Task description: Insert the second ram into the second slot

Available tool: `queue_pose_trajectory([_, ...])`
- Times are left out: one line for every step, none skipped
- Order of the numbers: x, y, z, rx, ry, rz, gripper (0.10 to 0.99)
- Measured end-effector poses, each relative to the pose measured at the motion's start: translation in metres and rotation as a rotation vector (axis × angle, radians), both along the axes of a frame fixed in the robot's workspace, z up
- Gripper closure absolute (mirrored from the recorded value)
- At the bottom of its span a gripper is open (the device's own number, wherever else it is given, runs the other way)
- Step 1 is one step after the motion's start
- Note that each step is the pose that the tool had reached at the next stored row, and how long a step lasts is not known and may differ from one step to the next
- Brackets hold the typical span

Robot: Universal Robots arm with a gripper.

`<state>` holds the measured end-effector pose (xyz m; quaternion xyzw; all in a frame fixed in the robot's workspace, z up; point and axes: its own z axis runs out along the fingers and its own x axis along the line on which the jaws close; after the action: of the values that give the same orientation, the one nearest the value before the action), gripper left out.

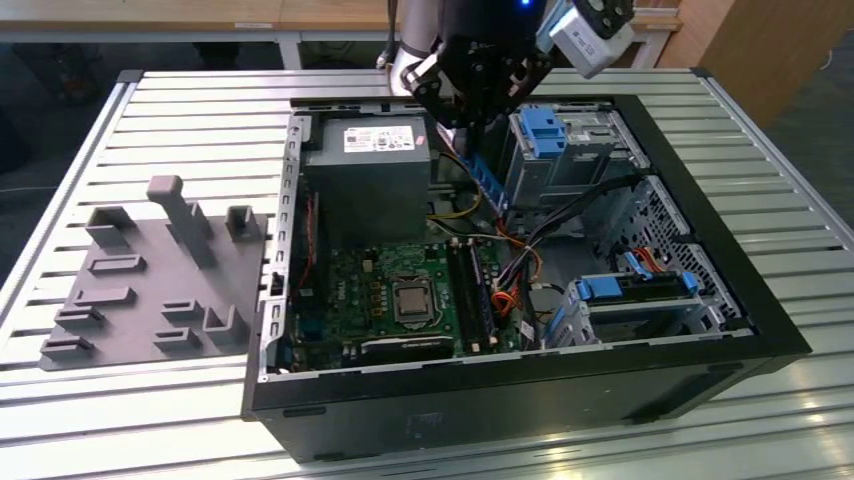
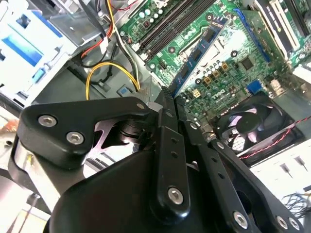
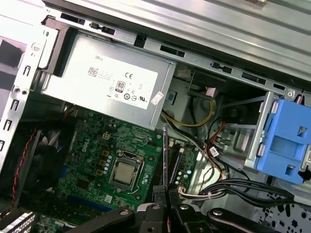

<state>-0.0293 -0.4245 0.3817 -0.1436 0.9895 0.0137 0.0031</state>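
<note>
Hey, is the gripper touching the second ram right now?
Touching. In the second wrist view the gripper is clamped on one end of the second ram, with no gap showing between them.

At the top of the exterior view, the arm [image 1: 461, 30] is running off the frame's edge, and its gripper [image 1: 461, 115] is covering the upper end of the memory stick [image 1: 485, 185]. In the second wrist view, the clamping fingers [image 2: 167, 138] are hiding the stick's near end and part of the fan [image 2: 255, 121]. In the exterior view, the slots [image 1: 467, 285] are showing too small to tell full from empty.
</note>
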Motion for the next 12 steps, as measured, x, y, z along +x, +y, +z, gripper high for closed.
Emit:
queue_pose_trajectory([0.0,0.0,0.0,0.0,0.0,-0.009,0.953])
queue_pose_trajectory([0.0,0.0,0.0,-0.001,0.0,-0.018,0.953])
queue_pose_trajectory([0.0,0.0,-0.0001,-0.001,0.0,-0.027,0.953])
queue_pose_trajectory([0.0,0.0,-0.0001,-0.001,0.0,-0.036,0.953])
queue_pose_trajectory([0.0,0.0,-0.0001,-0.001,0.0,-0.045,0.953])
queue_pose_trajectory([0.0,0.0,-0.0001,-0.001,0.0,-0.054,0.953])
queue_pose_trajectory([0.0,0.0,-0.0001,-0.002,0.0,-0.063,0.953])
queue_pose_trajectory([0.0,0.0,-0.0002,-0.002,0.0,-0.074,0.953])
queue_pose_trajectory([0.0,0.0,-0.0003,-0.002,0.0,-0.083,0.953])
queue_pose_trajectory([0.0,0.0,-0.0003,-0.002,0.0,-0.091,0.953])
queue_pose_trajectory([0.0,0.0,-0.0004,-0.002,0.0,-0.099,0.953])
queue_pose_trajectory([0.0,0.0,-0.0004,-0.002,0.0,-0.107,0.953])
